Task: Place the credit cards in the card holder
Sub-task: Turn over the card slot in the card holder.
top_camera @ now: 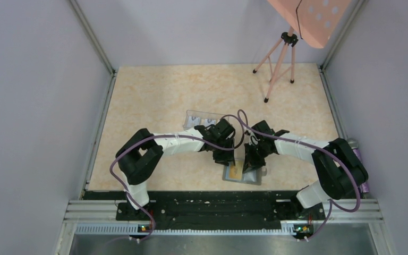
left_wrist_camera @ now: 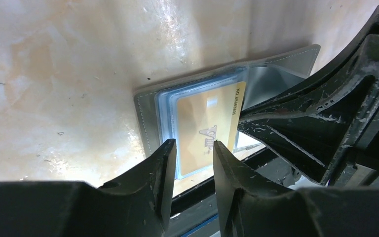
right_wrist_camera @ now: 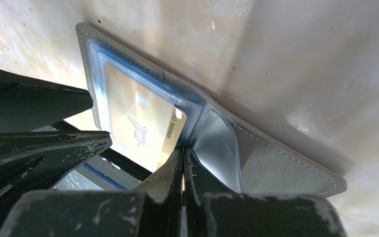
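The card holder (top_camera: 252,179) lies open near the table's front edge, dark grey outside (left_wrist_camera: 145,111) and light blue inside (right_wrist_camera: 217,143). A gold credit card (left_wrist_camera: 205,126) marked VIP lies partly tucked in its left half (right_wrist_camera: 138,123), one end sticking out toward the fold. My left gripper (left_wrist_camera: 193,144) hovers just over that card, its jaws partly open with nothing between them (top_camera: 227,158). My right gripper (right_wrist_camera: 183,149) is shut, its tips pressing at the fold beside the card's end (top_camera: 252,164).
A clear plastic box (top_camera: 201,118) sits behind the left gripper. A pink tripod (top_camera: 279,64) stands at the back right. The black rail (top_camera: 212,196) runs just in front of the wallet. Grey walls close in both sides.
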